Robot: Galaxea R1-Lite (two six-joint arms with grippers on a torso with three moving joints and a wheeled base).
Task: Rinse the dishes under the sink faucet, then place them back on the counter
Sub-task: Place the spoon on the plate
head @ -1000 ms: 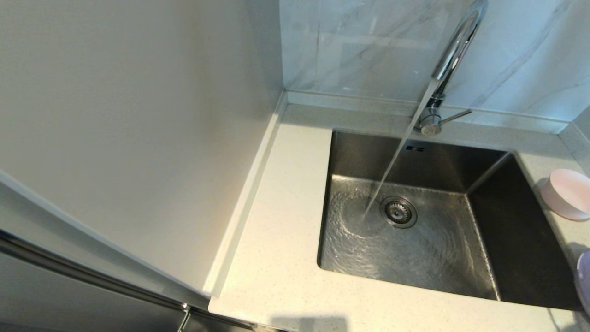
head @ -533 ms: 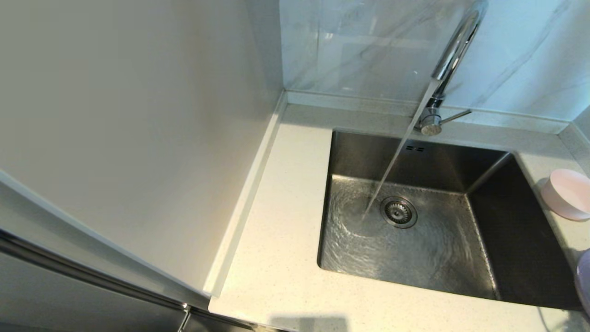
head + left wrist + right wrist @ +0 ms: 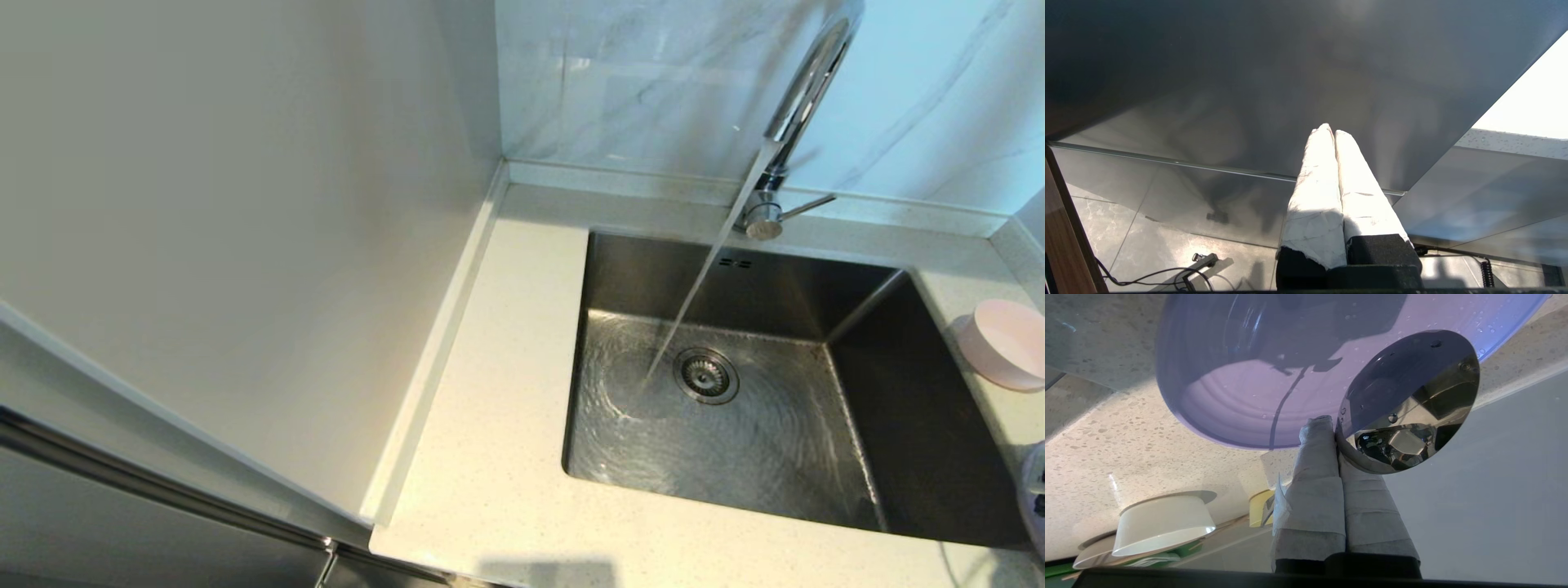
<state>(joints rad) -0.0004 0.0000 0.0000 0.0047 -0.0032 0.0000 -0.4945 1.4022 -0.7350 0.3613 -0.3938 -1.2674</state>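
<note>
Water runs from the chrome faucet (image 3: 804, 90) into the steel sink (image 3: 922, 425), landing beside the drain strainer (image 3: 706, 376). The pink bowl (image 3: 1008, 343) sits on the counter (image 3: 498, 425) right of the basin. Nearer me, the lavender plate (image 3: 1030, 531) is cut off by the head view's right edge. My right gripper (image 3: 1333, 426) hovers close over that plate (image 3: 1241, 388), shut on the silver spoon (image 3: 1412, 396), whose wet bowl sticks out past the fingertips. Off to the left, my left gripper (image 3: 1329, 132) is parked, shut and empty.
A tall white side panel (image 3: 245, 204) walls off the counter's left end, and a glossy marbled wall panel (image 3: 653, 82) stands behind the faucet. The right wrist view also shows a white tub (image 3: 1163, 522) and a yellow object (image 3: 1259, 506) farther along the counter.
At the head view's right edge, part of my right gripper has come into sight over the lavender plate. Water keeps running; bowl and faucet have not moved.
</note>
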